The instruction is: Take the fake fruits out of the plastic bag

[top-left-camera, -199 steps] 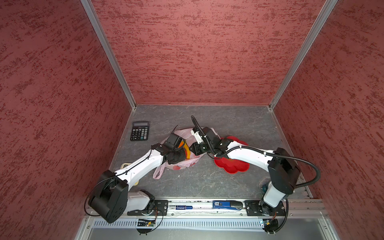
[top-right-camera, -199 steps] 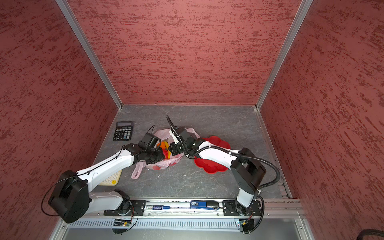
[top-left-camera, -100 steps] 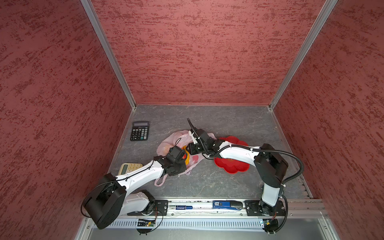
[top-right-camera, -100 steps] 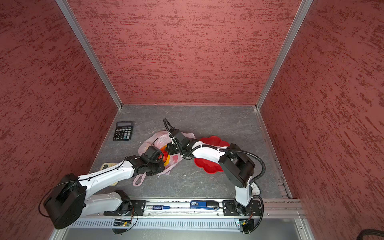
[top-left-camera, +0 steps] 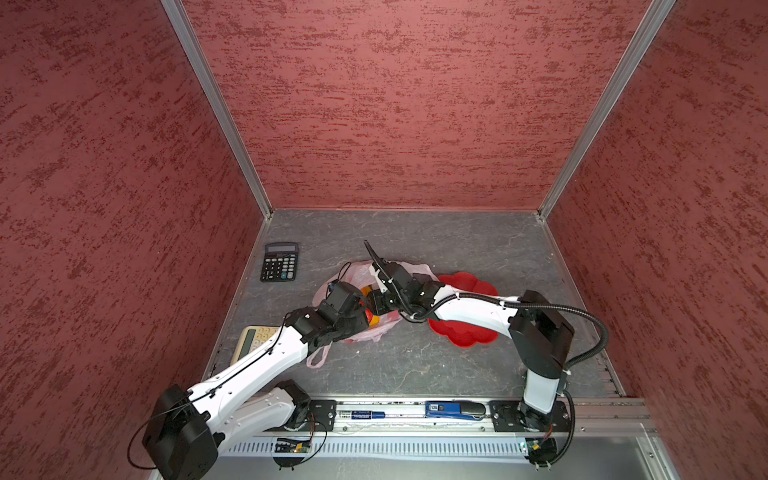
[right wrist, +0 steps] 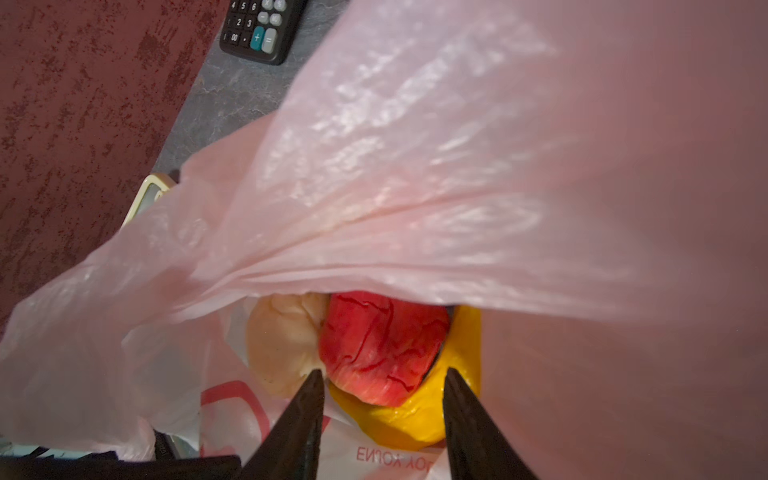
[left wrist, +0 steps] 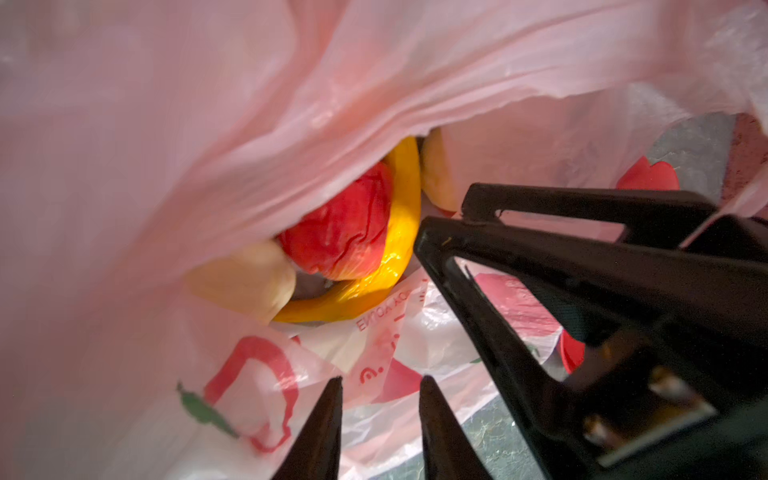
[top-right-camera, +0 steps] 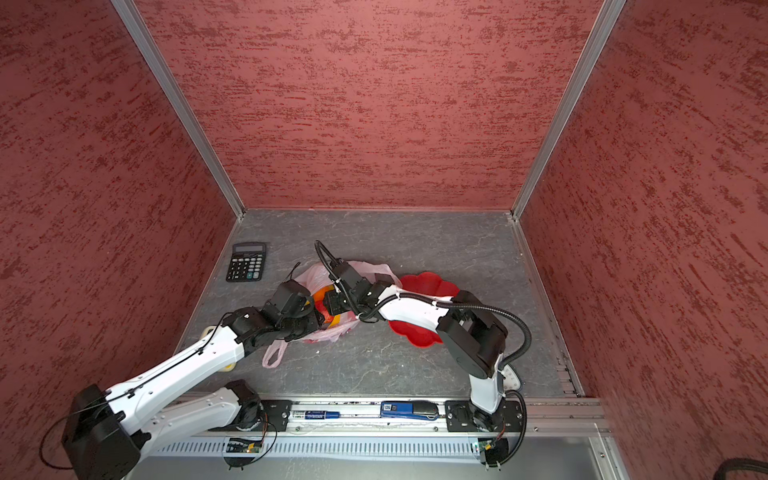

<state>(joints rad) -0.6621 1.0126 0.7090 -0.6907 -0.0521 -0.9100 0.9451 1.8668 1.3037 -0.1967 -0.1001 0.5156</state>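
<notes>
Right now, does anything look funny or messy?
The bag lies crumpled, sagging over the red fruit, whose skin looks wrinkled. Nothing has spilled out.

Reversed red "ENJOY" on plastic bag (right wrist: pixel 415 166), "6", "+", "=" on calculator (right wrist: pixel 257 29) keys

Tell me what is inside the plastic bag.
The plastic bag shows a red fruit, a yellow banana and a cream lump. Its upper layer covers part of the rest; another pale yellow fruit shows beyond the banana.

fake fruits (left wrist: pixel 340 224) inside plastic bag (top-left-camera: pixel 356 269), dish (top-left-camera: pixel 469 336) right of it, calculator (top-left-camera: pixel 279 262) behind left
</notes>
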